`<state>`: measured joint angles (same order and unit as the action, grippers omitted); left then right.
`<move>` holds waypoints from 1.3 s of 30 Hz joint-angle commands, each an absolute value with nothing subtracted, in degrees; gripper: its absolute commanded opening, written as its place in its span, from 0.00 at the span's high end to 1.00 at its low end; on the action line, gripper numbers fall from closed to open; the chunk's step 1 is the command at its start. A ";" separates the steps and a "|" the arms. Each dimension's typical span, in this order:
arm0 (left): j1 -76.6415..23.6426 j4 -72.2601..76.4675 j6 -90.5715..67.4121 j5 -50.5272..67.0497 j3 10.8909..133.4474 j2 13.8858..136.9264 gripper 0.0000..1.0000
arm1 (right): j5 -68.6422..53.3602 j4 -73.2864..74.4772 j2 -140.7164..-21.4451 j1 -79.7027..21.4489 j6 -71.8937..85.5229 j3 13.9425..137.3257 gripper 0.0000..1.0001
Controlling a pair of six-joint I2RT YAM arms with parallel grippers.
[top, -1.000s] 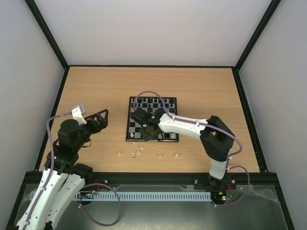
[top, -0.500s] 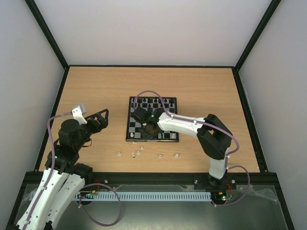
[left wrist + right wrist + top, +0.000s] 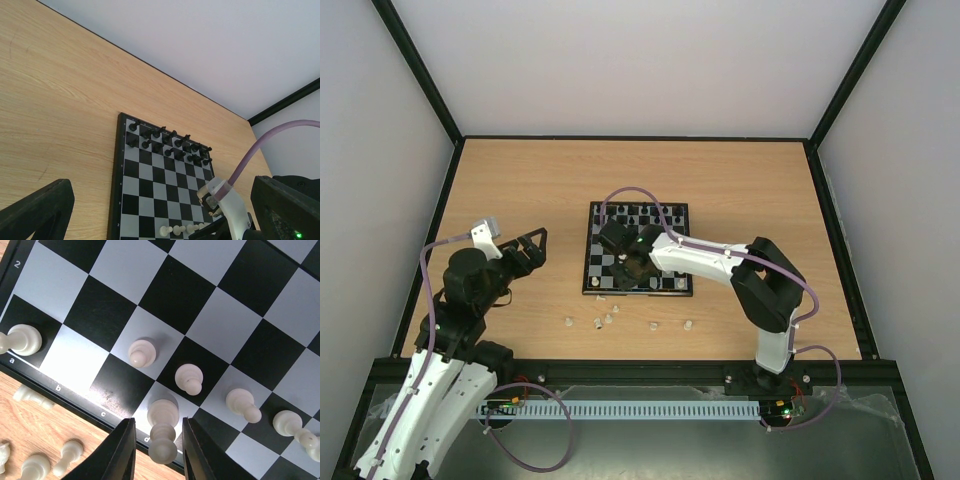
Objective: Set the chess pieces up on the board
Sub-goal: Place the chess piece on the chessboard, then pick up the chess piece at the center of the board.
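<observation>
A wooden table (image 3: pixel 740 190) carries a small checkered board (image 3: pixel 116 175) near its middle. Black pieces (image 3: pixel 167 144) stand upright along the two far rows. A purple cable (image 3: pixel 260 145) arches over the board from the right arm. In the top view that arm lies across the near half of the board and hides several squares there. The left gripper (image 3: pixel 530 245) hangs over bare wood to the left of the board, well apart from it. Its jaws are spread wide with nothing between them.

The right gripper (image 3: pixel 159 422) sits low over the near edge of the board. Its jaws stand a little apart on either side of a tall white piece (image 3: pixel 162 432), and a thin gap shows on each side, so the piece is not clamped. It stands upright on a white square in the nearest row, by the letter d on the border.

The other white pieces (image 3: pixel 189 378) are small, cream and glossy, with round heads. One stands on the black corner square marked a. Four more stand side by side in the second row, starting one column left of the tall piece and running to its right. Several loose white pieces (image 3: pixel 610 320) are scattered on the wood just in front of the board. At least one of them lies on its side beside the border.
</observation>
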<state>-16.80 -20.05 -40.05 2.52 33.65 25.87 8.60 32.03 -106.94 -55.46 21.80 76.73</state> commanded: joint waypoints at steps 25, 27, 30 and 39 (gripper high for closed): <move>-16.49 -20.11 -40.55 2.91 32.99 23.85 0.01 | 7.32 31.33 -103.69 -66.12 27.68 72.94 0.67; -16.52 -20.56 -40.45 2.74 33.05 23.51 0.00 | 7.22 31.27 -104.85 -66.26 27.77 73.44 0.68; -16.52 -20.95 -40.40 2.56 33.34 23.16 0.01 | 7.42 31.43 -106.06 -66.34 27.95 73.84 0.69; -16.48 -21.40 -40.09 2.46 33.94 23.18 0.00 | 7.25 31.19 -108.65 -66.27 27.82 74.86 0.69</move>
